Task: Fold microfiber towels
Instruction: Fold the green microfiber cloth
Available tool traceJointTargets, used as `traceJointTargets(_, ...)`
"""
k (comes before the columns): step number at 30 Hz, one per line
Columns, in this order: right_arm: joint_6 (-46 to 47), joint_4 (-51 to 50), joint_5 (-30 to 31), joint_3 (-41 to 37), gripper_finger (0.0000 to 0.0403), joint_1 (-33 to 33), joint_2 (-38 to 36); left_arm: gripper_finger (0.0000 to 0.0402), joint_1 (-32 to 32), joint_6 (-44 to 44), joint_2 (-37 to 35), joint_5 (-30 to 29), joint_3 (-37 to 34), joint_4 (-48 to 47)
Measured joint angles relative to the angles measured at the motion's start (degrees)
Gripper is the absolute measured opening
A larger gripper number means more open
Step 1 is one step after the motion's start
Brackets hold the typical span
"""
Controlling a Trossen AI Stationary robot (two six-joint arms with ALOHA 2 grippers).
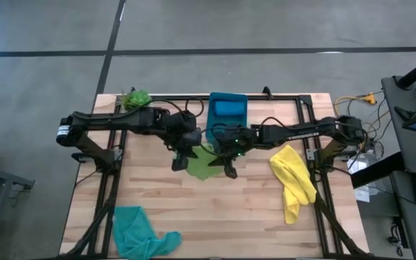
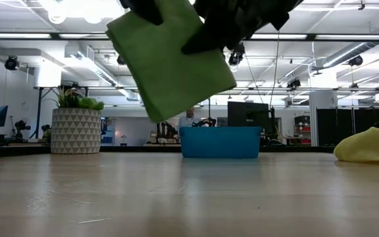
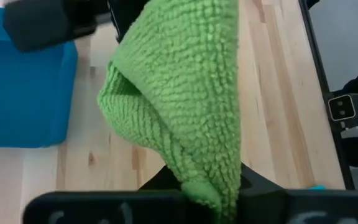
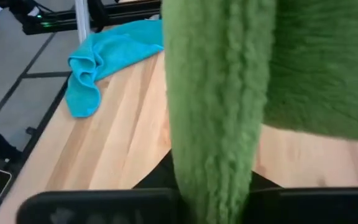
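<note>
Lime-green microfiber towel [image 2: 170, 59] hangs above the middle of the pale wooden table [image 1: 215, 209], pinched at its upper edge by both dark grippers, the left gripper [image 1: 181, 160] and the right gripper [image 1: 226, 165] each with jaws pressed onto the cloth. Just behind them sits a rigid blue plastic bin [image 1: 227, 110]. A yellow microfiber towel [image 1: 293, 180] lies crumpled toward the right side, and a teal microfiber towel [image 1: 139, 231] lies bunched at the near left corner.
</note>
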Motion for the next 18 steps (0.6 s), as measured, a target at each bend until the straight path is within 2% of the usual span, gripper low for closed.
traceJointTargets(7,-0.5,-8.1,5.1,0.0,0.0009,-1.0,-4.4,0.006,0.9,6.0,-0.2,-0.4,0.0,0.6)
traceJointTargets(14,-1.7,-15.3,10.1,0.7,0.0009,-3.7,-9.3,0.017,3.9,7.9,-1.1,-3.1,0.0,5.8)
traceJointTargets(18,-1.8,-20.6,10.3,4.1,0.0009,-6.1,-9.7,0.0228,6.0,8.8,-1.5,-3.3,0.0,12.2)
